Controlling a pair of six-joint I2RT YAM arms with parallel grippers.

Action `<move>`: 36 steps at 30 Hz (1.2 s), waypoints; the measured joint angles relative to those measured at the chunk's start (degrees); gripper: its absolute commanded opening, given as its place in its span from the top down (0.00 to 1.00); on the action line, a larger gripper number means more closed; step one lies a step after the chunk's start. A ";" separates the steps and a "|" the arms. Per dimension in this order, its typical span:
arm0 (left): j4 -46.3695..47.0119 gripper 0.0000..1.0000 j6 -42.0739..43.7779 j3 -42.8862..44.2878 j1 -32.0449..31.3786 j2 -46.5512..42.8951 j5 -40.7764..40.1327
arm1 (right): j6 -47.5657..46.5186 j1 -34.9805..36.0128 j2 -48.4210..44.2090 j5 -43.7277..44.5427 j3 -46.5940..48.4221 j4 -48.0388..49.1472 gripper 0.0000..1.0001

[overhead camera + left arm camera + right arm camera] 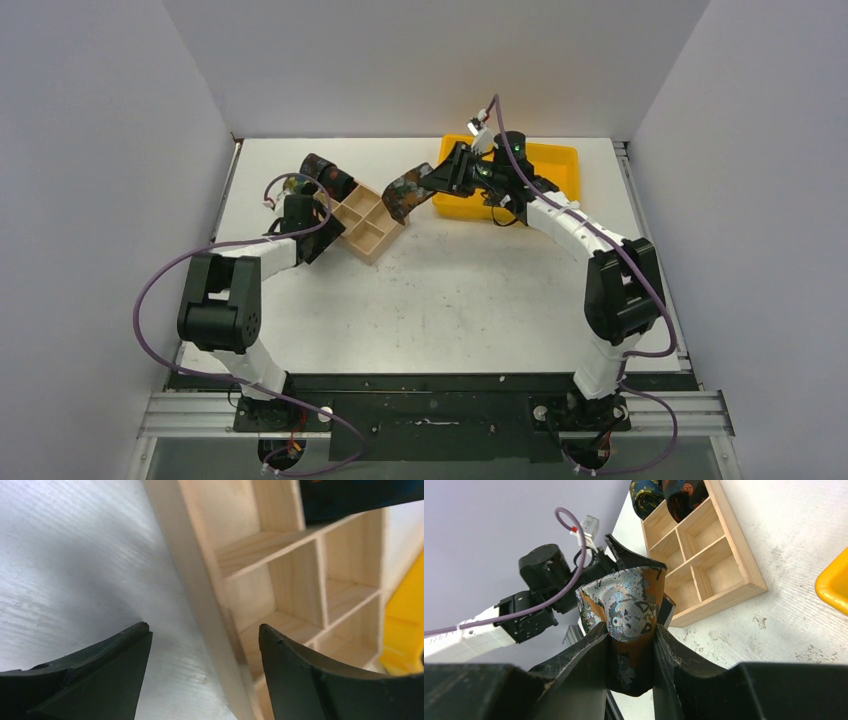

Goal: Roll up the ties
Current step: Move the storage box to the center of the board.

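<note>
The right gripper [630, 627] squeezes the rolled brown-rust, blue-speckled tie [624, 597] up near the far edge of the white table [470, 290] — ready for the pale wooden compartment box [368, 228]. The left gripper [205, 630] spreads wide around its wall — maybe to steady it.
</note>
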 measured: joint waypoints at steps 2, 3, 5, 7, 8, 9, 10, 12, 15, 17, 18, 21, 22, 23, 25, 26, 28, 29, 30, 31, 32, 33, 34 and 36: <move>-0.24 0.42 0.02 -0.02 0.26 1.44 -0.37 | -0.46 0.00 -0.37 0.11 -0.02 -0.37 0.95; -0.13 0.47 0.13 -0.11 0.33 1.73 -0.57 | -0.74 0.00 -0.66 0.20 -0.09 -0.74 0.95; 0.22 0.56 0.07 -0.13 0.09 1.73 -0.59 | -1.38 0.00 -1.03 0.35 -0.28 -1.16 0.95; 0.98 0.61 0.33 -0.13 -0.79 1.73 -0.74 | -1.90 0.00 -1.27 0.76 -0.35 -1.62 0.95; 1.29 0.63 0.52 -0.15 -1.36 1.70 -0.72 | -2.08 0.00 -1.38 1.01 -0.35 -1.95 0.95; 1.99 0.65 0.61 -0.55 -2.05 1.62 -0.72 | -2.29 0.00 -1.44 1.22 -0.35 -2.14 0.95; 2.69 0.67 0.61 -1.11 -2.64 1.36 -0.87 | -2.49 0.00 -1.51 1.44 -0.35 -2.29 0.95; 3.91 0.70 0.68 -2.71 -3.58 0.26 -0.94 | -2.93 0.00 -1.70 2.03 -0.50 -2.51 0.95; 4.76 0.75 0.48 -5.68 -4.94 -2.14 -1.07 | -3.32 0.00 -2.36 2.93 -1.46 -2.60 0.95; 5.79 0.81 0.35 -8.02 -5.81 -3.91 -1.05 | -3.50 0.00 -3.30 3.63 -2.86 -2.71 0.95; 6.40 0.84 0.31 -9.27 -6.29 -4.83 -1.03 | -3.63 0.00 -3.78 3.98 -3.58 -2.99 0.95; 6.86 0.91 0.39 -11.96 -7.85 -7.34 -1.01 | -4.48 0.02 -5.53 5.73 -5.38 -4.31 0.95; 6.80 0.92 0.59 -12.79 -8.57 -8.26 -1.07 | -4.90 0.11 -6.21 6.45 -5.90 -4.72 0.95; 6.67 0.93 0.74 -13.51 -9.29 -9.14 -1.05 | -5.49 0.39 -6.99 7.41 -6.49 -5.18 0.95; 6.38 0.94 1.11 -15.17 -10.86 -10.99 -1.05 | -6.67 0.57 -8.13 9.01 -7.06 -6.36 0.95; 6.29 0.94 1.14 -16.06 -11.30 -11.58 -1.01 | -7.30 0.72 -8.55 9.88 -7.17 -6.97 0.95; 6.36 0.94 1.09 -18.40 -13.29 -14.51 -0.85 | -8.52 1.18 -9.18 11.50 -7.41 -7.98 0.95; 6.40 0.94 0.94 -19.69 -14.08 -15.91 -0.74 | -9.53 1.62 -9.44 12.79 -7.41 -8.94 0.95; 6.40 0.94 0.76 -20.96 -14.84 -17.38 -0.61 | -10.51 2.08 -9.57 13.97 -7.41 -9.81 0.95; 6.43 0.94 0.48 -22.10 -15.45 -18.64 -0.44 | -11.54 2.58 -9.73 15.37 -7.41 -10.93 0.95; 6.38 0.94 0.22 -23.02 -15.98 -19.71 -0.22 | -12.63 3.13 -9.79 16.81 -7.30 -12.24 0.95; 6.34 0.94 -0.02 -23.80 -16.48 -20.70 0.07 | -13.84 3.69 -9.79 18.43 -7.02 -13.77 0.95; 6.34 0.94 -0.17 -24.26 -16.85 -21.24 0.22 | -15.02 4.35 -9.79 20.20 -6.56 -15.58 0.95; 6.36 0.94 -0.48 -24.63 -17.33 -21.70 0.37 | -17.27 5.90 -9.77 24.11 -5.03 -19.30 0.95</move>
